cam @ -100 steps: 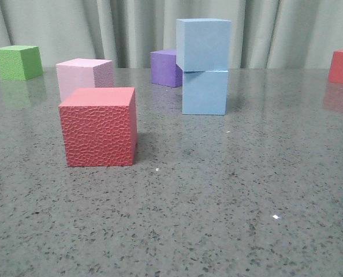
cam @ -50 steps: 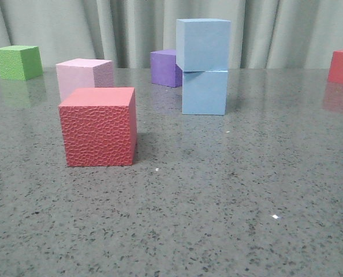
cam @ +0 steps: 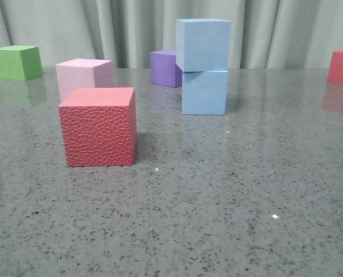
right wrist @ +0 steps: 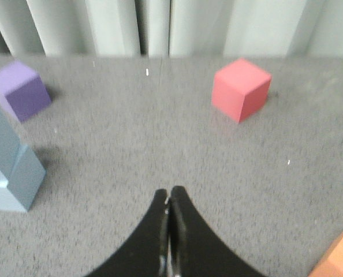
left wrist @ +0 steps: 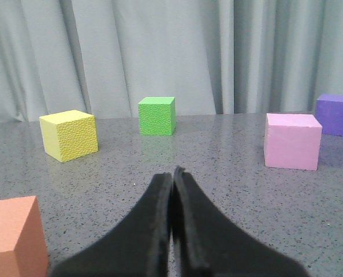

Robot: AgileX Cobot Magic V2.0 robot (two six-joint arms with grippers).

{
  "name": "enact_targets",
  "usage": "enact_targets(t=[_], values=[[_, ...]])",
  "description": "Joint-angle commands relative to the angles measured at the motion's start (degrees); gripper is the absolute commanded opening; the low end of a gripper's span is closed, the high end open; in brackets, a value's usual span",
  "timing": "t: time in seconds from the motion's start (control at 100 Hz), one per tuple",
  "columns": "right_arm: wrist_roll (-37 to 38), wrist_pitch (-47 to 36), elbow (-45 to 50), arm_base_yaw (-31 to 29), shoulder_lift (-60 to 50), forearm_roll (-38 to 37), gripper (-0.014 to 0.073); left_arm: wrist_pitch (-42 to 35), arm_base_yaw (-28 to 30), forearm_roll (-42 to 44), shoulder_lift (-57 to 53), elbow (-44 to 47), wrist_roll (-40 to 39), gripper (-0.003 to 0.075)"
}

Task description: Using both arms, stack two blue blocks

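Left black gripper (left wrist: pixel 171 179): low over speckled grey stone surface (cam: pixel 206 202), fingers pressed together, holding nothing. Right black gripper (right wrist: pixel 170 196): higher up, closed, empty. Upper light sky-blue matte foam cube (cam: pixel 203 44) sits on lower light sky-blue matte foam cube (cam: pixel 204 92), mid-surface toward back, just beside dark purple foam cube (cam: pixel 166 67). Stack upright; upper cube twisted slightly off lower one, edges not flush.
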Motion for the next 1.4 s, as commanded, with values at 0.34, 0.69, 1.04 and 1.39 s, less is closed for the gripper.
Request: enact_targets(t=[0.34, 0.69, 1.04, 1.39], values=[[-0.51, -28.83, 18.84, 3.19, -15.32, -4.49, -0.0123, -4.71, 0.12, -0.2, -1.84, 2.41, -0.76, -0.0019], [-0.51, -32.94, 32.65, 4.41, -30.18, -4.89, -0.0123, -4.71, 0.12, -0.2, -1.84, 2.41, -0.76, -0.0019], [-0.51, -32.94, 40.34, 4.06, -41.91, -4.38, -0.0123, -4.71, 0.12, -0.2, -1.84, 2.41, -0.76, -0.0019], [-0.51, -32.88, 45.07, 0.99, -46.06, -3.11, -0.0123, -4.71, 0.12, -0.2, -1.84, 2.41, -0.76, -0.0019]])
